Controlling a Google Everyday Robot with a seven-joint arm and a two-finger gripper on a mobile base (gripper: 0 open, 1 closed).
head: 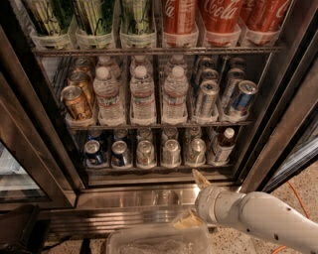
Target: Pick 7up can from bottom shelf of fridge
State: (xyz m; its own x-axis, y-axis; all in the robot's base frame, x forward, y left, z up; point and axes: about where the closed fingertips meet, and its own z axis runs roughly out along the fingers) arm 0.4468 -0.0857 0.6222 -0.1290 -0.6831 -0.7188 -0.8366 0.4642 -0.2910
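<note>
The fridge (124, 198) stands open with its steel frame in front of me. Its bottom shelf (149, 169) holds two short blue cans at the left, then three pale green-silver 7up cans (171, 152) in the middle, and a small white-labelled bottle (222, 145) at the right. My gripper (187, 198) is on a white arm that comes in from the lower right. It sits low in front of the steel sill, below and slightly right of the 7up cans. It is open and empty and apart from the cans.
The middle rack holds brown cans (76, 101), water bottles (142, 96) and slim silver-blue cans (206, 99). The top rack holds green cans and Coke bottles (218, 15). A clear plastic container (159, 241) lies below the sill. The door frame (283, 129) slants at the right, with an orange cable (298, 194) on the floor.
</note>
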